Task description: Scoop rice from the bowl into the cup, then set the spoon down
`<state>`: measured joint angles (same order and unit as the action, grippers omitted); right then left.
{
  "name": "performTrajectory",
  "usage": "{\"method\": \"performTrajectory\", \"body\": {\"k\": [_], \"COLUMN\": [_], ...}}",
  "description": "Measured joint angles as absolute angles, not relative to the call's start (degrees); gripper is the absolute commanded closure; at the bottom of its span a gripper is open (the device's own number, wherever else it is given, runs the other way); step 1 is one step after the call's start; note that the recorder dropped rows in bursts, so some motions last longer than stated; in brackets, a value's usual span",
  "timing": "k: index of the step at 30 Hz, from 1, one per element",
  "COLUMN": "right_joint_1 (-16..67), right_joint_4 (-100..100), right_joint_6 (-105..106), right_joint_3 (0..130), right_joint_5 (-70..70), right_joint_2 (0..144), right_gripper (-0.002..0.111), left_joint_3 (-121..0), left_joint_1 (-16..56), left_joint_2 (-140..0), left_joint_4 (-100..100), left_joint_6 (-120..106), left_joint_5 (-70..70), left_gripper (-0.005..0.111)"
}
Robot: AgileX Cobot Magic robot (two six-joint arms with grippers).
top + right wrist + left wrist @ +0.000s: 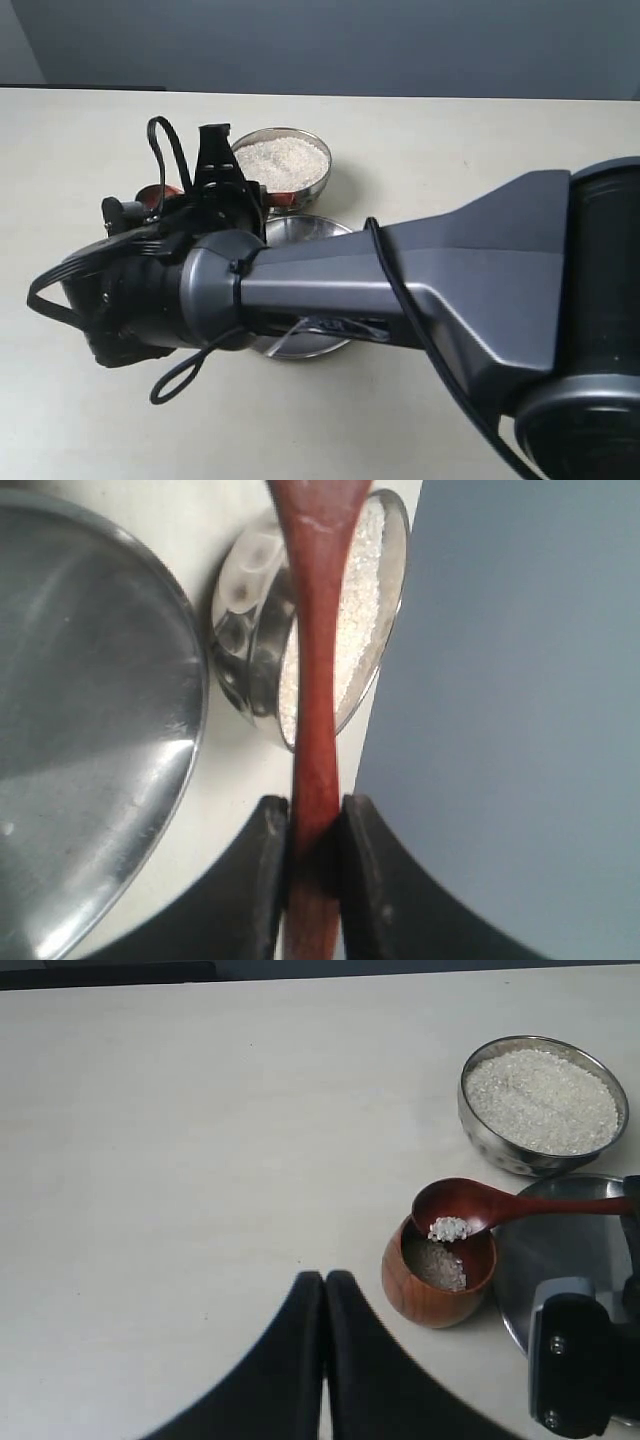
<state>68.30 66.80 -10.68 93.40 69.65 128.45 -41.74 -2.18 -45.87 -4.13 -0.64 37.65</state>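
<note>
Fingers (pixel 265 865) of the right gripper (pixel 315 820) pinch the thin handle of the spoon (pixel 318 660), a narrow hold on a slim stick. The left gripper (pixel 325 1285) has its fingers pressed together on nothing, over bare table (pixel 180 1110) to the near left of the cup.

A wide steel plate (pixel 565 1250) lies right of the cup, its rim just beside it. The bowl (pixel 488 1140), full of rice (pixel 540 1100), stands farther off. The cup (pixel 425 1295) already holds some grains. The spoon's head hangs over its far rim, with a small clump (pixel 449 1228) at the head's lower lip.

The likeliest slip is spillage. The head sits over the rim, not the middle of the mouth, so a quick tip could send grains onto the table. The handle might also twist in so slight a pinch. A head lowered too far could knock the small cup against the plate or tip it.
</note>
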Motion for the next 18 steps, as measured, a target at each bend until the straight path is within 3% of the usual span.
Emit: {"method": "performTrajectory", "body": {"k": [18], "right_joint_1": [67.60], "right_joint_4": [66.07], "right_joint_6": [-9.43], "right_joint_3": [93.40], "right_joint_5": [69.65], "right_joint_2": [127.90], "right_gripper": [0.109], "left_joint_3": [-41.74], "left_joint_1": [-2.18], "left_joint_2": [-45.87], "left_joint_4": [-4.03], "left_joint_6": [-0.64], "left_joint_5": [37.65], "left_gripper": [0.106]}}
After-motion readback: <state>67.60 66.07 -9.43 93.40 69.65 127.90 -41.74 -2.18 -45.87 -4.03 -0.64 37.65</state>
